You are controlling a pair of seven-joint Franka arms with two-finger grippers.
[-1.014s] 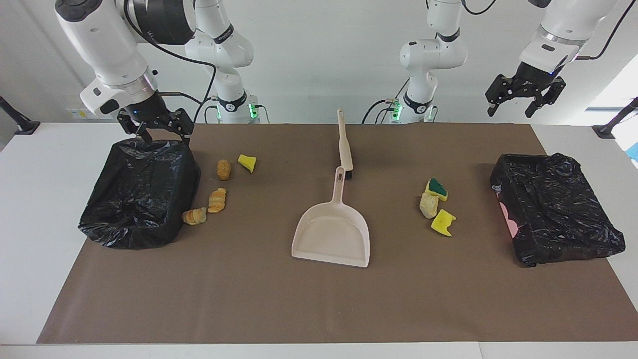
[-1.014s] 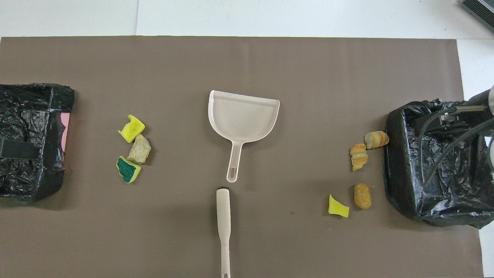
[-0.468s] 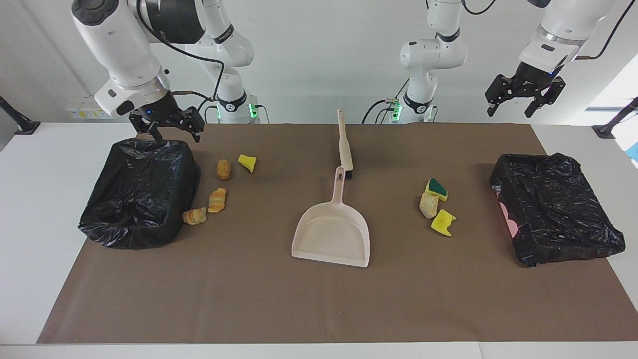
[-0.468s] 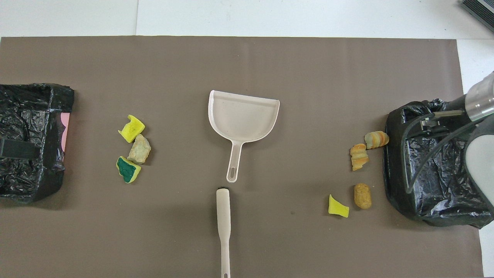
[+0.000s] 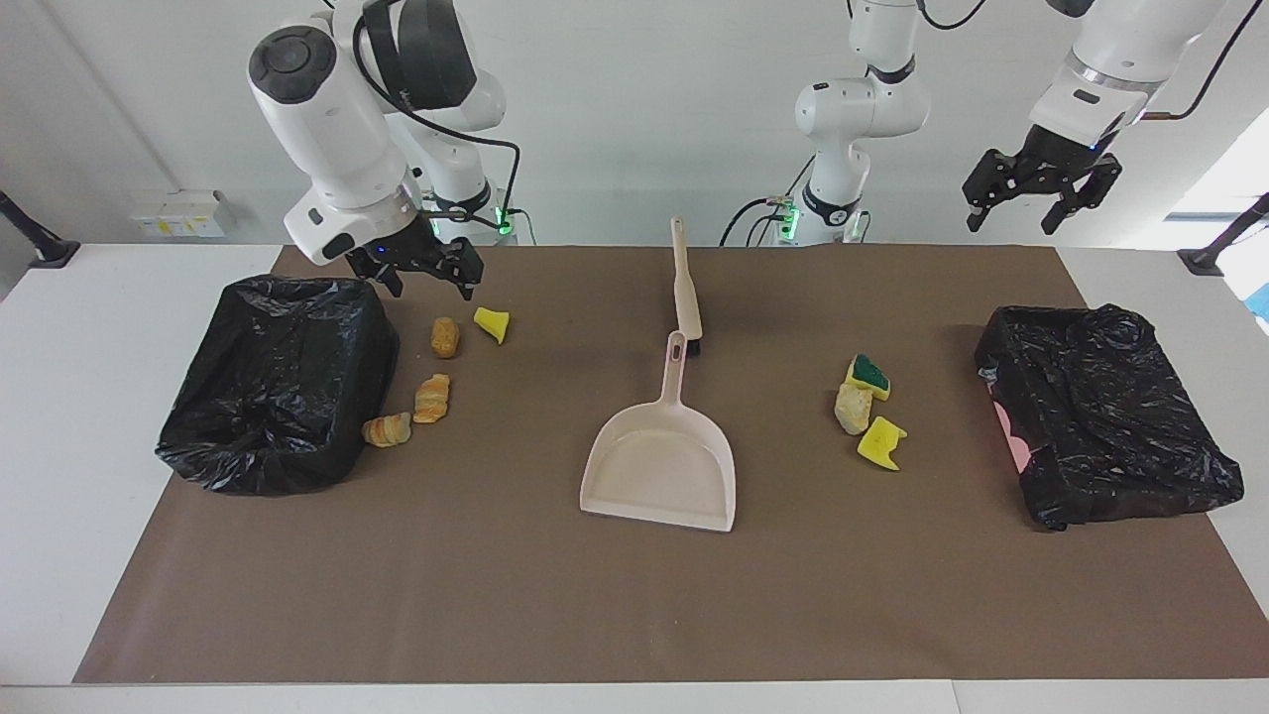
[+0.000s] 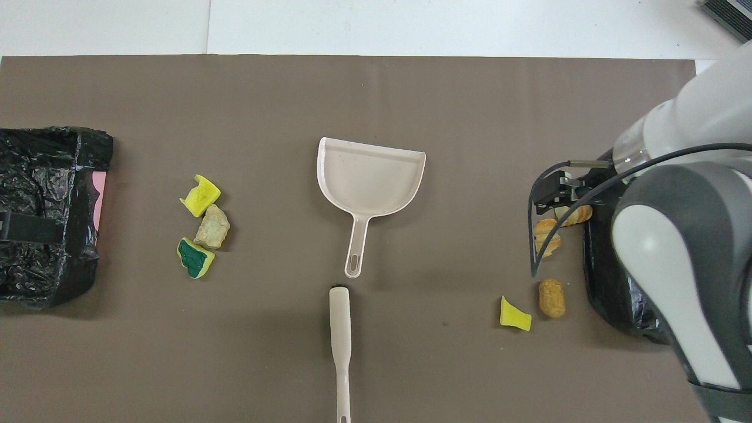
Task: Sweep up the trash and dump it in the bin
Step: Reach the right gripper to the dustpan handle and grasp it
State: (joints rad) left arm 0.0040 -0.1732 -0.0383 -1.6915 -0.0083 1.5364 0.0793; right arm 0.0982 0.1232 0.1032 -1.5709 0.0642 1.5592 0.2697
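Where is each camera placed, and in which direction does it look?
Facing view: high across the table, looking at the robots; both arms show, right gripper and left gripper raised, open.
Overhead view: high above the robots' end, looking forward and down; the right arm and the left gripper's tip show.
Shared: dustpan, hand brush, trash, both bins.

Dustpan [image 5: 662, 466] — smooth plastic (matt)

Beige dustpan [image 5: 661, 464] and brush [image 5: 685, 283] on brown mat [image 5: 634, 605]. Black bin bags [image 5: 273, 382], one showing pink. Trash [image 5: 870, 407]: yellow sponges, one green-topped; orange-tan striped bread lumps [image 5: 430, 398].
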